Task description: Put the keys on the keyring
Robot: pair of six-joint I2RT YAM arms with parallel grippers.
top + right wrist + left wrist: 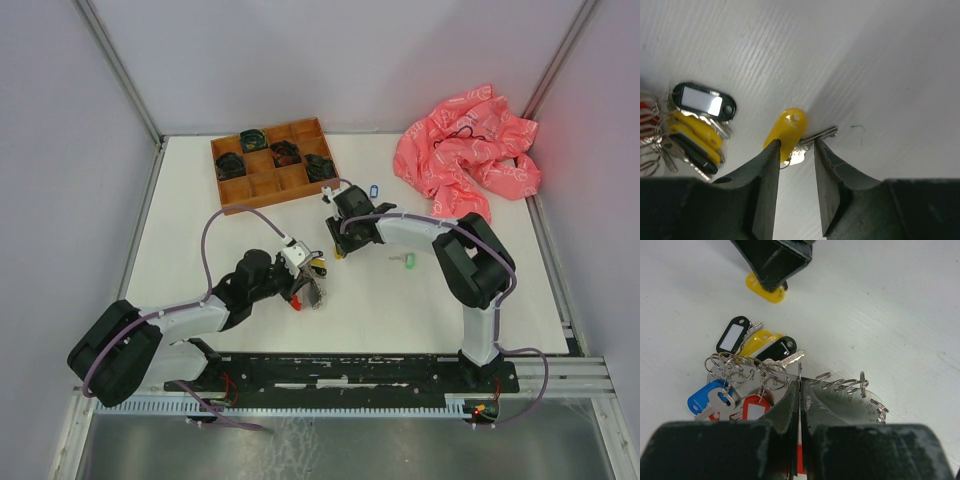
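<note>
Left arm stretched low toward mid-worktop, left gripper (800,386) pinched tight on the keyring (799,371). Right arm folded at the elbow, reaching left, right gripper (796,143) angled down at the worktop, fingers (767,180) parted.

One yellow-tagged key (788,131) lies flat on the white surface, its blade pointing right. Nearer and to its left, the thin silvery keyring (799,374) stands upright, pinched between the left fingers (785,410). Black, yellow, blue and red tagged keys (747,347) fan out beside it.
</note>
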